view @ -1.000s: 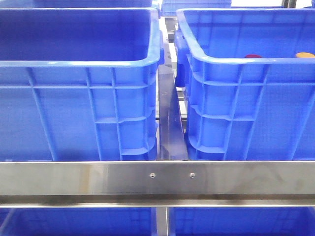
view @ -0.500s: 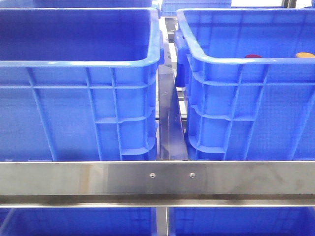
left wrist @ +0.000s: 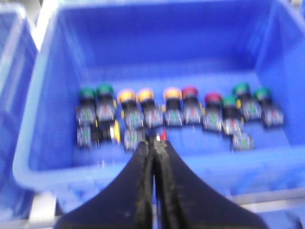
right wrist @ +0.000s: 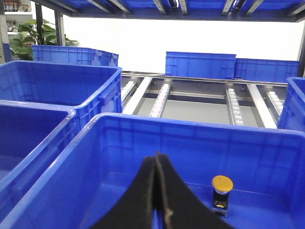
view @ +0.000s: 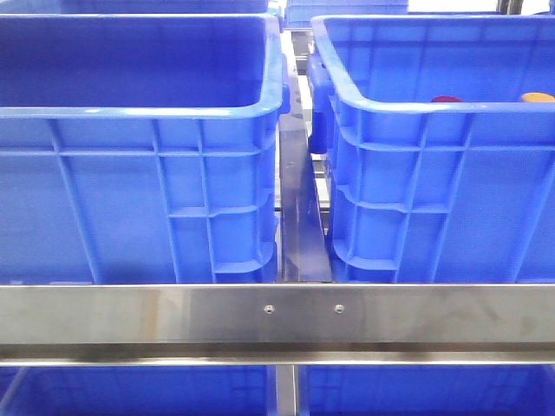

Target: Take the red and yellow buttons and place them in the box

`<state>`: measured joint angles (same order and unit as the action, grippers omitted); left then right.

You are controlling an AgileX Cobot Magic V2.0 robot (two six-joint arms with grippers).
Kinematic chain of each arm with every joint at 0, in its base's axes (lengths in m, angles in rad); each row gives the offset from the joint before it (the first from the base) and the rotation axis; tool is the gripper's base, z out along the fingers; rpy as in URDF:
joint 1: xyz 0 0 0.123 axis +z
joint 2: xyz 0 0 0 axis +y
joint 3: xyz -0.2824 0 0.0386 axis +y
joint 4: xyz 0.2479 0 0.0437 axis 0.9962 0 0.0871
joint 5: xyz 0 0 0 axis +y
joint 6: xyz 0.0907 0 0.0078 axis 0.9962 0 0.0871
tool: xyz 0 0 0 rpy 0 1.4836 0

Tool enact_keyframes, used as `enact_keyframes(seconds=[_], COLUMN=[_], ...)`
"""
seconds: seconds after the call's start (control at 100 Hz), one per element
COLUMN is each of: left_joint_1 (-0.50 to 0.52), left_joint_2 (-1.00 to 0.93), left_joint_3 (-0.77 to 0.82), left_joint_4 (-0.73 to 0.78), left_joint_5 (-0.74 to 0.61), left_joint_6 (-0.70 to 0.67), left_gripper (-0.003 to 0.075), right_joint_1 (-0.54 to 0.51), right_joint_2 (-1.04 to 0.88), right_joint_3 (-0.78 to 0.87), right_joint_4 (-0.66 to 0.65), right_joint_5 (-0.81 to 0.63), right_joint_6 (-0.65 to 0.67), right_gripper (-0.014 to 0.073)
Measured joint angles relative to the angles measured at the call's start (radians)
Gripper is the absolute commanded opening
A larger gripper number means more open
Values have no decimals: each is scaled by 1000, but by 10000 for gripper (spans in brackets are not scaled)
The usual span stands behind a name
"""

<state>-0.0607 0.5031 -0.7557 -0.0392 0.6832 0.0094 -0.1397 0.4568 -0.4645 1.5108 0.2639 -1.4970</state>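
In the front view the tops of a red button point(view: 446, 99) and an orange-yellow button point(view: 538, 97) show just over the near rim of the right blue box point(view: 434, 191). Neither gripper shows there. In the blurred left wrist view my left gripper point(left wrist: 155, 143) is shut and empty over the near wall of a blue crate point(left wrist: 43, 157). That crate holds a row of yellow buttons point(left wrist: 145, 94), red buttons point(left wrist: 190, 91) and green buttons point(left wrist: 87, 92). My right gripper point(right wrist: 157, 157) is shut and empty above a blue box point(right wrist: 190, 125) holding one upright yellow-capped button point(right wrist: 222, 183).
A second large blue crate point(view: 139, 173) stands left of the box, with a narrow gap between them. A steel rail point(view: 277, 316) crosses in front. More blue crates point(right wrist: 62, 81) and a roller conveyor point(right wrist: 200, 100) lie behind in the right wrist view.
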Motion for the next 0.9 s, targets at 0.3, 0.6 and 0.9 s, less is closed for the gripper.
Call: enact_keyframes(seconds=[0.3,0.6,0.9], left_joint_1=[0,19,57], left_joint_2=[-139,-337,-463], left_joint_3=[312,613,757], left_joint_4=[5,39,39], left_joint_5=[-361,-548,-700], left_joint_6=[0,0,0], left_gripper=[-19,-19,-19], right_joint_1=[0,0,0], right_joint_2=[0,0,0], right_joint_3=[0,0,0], right_joint_4=[0,0,0], right_joint_5=[5,5,5], right_joint_6=[0,0,0], right_gripper=[-68,-68,-68])
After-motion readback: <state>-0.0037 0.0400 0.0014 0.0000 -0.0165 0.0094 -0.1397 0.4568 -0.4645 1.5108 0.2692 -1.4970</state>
